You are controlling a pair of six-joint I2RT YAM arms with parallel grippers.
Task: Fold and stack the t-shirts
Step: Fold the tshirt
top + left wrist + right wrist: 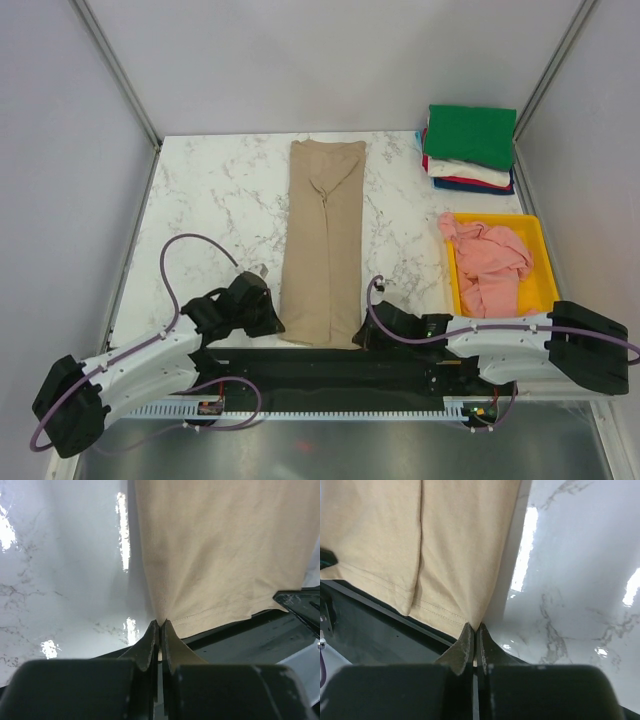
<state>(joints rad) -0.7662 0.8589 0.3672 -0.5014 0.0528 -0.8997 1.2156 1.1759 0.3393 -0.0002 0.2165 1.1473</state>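
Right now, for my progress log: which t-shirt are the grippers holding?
The tan t-shirt, spread lengthwise: left gripper and right gripper each pinch a near corner. The pink t-shirt lies crumpled in the yellow tray; the stack sits folded.

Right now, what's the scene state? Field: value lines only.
tan t-shirt: folded into a long strip, flat on the table, hem at the near edge
left gripper: shut on the near-left hem corner
right gripper: shut on the near-right hem corner
folded stack: far right corner, green on top
pink t-shirt: crumpled in the yellow tray, not folded
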